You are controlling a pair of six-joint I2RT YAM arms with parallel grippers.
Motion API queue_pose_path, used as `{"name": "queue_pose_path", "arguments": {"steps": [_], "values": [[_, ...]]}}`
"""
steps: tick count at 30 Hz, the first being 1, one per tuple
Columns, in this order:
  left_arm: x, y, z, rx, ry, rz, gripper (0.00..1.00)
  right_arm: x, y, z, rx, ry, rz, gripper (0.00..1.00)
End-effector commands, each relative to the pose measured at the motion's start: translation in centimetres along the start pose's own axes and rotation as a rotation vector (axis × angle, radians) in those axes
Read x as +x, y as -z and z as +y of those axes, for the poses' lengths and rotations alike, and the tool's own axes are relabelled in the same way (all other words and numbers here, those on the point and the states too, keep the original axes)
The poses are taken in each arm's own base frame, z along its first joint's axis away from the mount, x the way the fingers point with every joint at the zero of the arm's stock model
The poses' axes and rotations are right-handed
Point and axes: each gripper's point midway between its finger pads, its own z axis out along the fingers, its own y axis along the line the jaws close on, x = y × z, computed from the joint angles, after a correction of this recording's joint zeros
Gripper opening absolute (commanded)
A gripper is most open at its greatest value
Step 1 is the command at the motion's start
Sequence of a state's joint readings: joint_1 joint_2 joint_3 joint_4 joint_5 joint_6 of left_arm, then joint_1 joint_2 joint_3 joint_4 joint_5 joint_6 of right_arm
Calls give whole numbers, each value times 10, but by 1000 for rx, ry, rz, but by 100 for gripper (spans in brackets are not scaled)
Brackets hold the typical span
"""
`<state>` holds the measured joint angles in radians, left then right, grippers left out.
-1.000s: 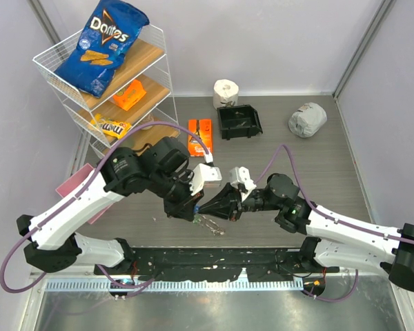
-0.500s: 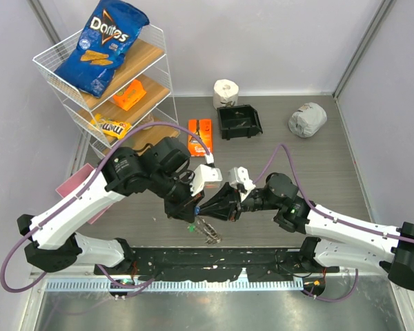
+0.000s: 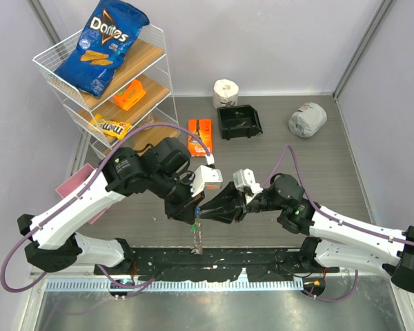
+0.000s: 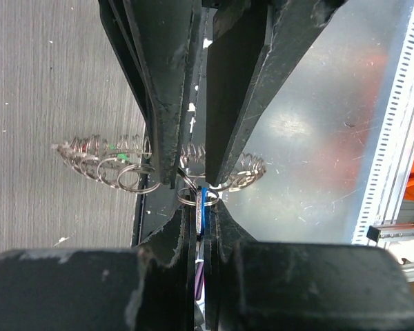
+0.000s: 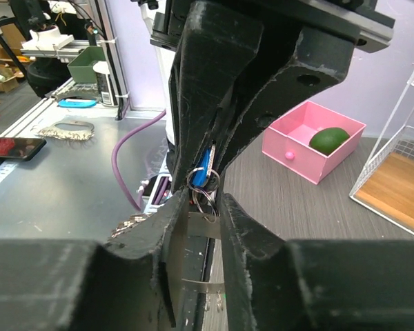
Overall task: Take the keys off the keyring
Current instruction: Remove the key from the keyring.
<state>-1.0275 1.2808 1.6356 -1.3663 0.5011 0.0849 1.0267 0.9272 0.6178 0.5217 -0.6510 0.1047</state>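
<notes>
The keyring (image 3: 198, 238), a frilly silver loop with small rings, hangs down below my two grippers near the table's front edge. Part of it fans out in the left wrist view (image 4: 107, 157). My left gripper (image 3: 192, 210) is shut on a blue-headed key (image 4: 202, 200), which also shows in the right wrist view (image 5: 203, 167). My right gripper (image 3: 208, 208) meets it tip to tip and is closing on the small split rings (image 5: 207, 196) just below that key. Red and green bits show among the loops. The other keys are hard to pick out.
A wire rack (image 3: 52, 69) with a Doritos bag (image 3: 103, 45) stands at the back left. An orange packet (image 3: 200, 134), a black bin (image 3: 239, 122), a paper roll (image 3: 225, 91) and a grey wad (image 3: 307, 119) lie behind. A pink box (image 5: 314, 141) sits left.
The keyring bunch, which hung slanting to the lower right, now hangs straight down. The right arm has drawn back slightly to the right.
</notes>
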Motion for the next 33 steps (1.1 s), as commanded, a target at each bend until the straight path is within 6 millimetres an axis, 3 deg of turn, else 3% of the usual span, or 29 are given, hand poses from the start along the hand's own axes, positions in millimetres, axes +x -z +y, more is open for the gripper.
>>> {"name": "queue_pose_path", "arguments": {"steps": [1, 6, 9, 16, 22, 29, 30, 31, 33], "values": [[-10, 7, -11, 38, -23, -54, 0, -21, -7, 9, -65, 51, -38, 25], [-13, 10, -13, 40, -33, -72, 0, -20, -7, 9, -64, 49, -32, 20], [-12, 11, -13, 37, -35, -74, 0, -21, -7, 8, -53, 52, -33, 6], [-8, 10, -11, 23, -44, -76, 0, -27, -1, 8, -14, 2, -68, 5], [-4, 6, -9, 26, -39, -68, 0, -52, 6, 9, 24, -35, -199, 5], [-5, 4, -11, 40, -41, -81, 0, -64, 15, 13, 31, -49, -320, 5], [-5, 4, -11, 38, -43, -80, 0, -65, 16, 13, 34, -47, -328, 8], [-4, 4, -11, 37, -42, -79, 0, -65, 16, 13, 36, -48, -327, 19], [-4, 6, -11, 30, -44, -85, 0, -60, 15, 11, 46, -59, -299, 24]]}}
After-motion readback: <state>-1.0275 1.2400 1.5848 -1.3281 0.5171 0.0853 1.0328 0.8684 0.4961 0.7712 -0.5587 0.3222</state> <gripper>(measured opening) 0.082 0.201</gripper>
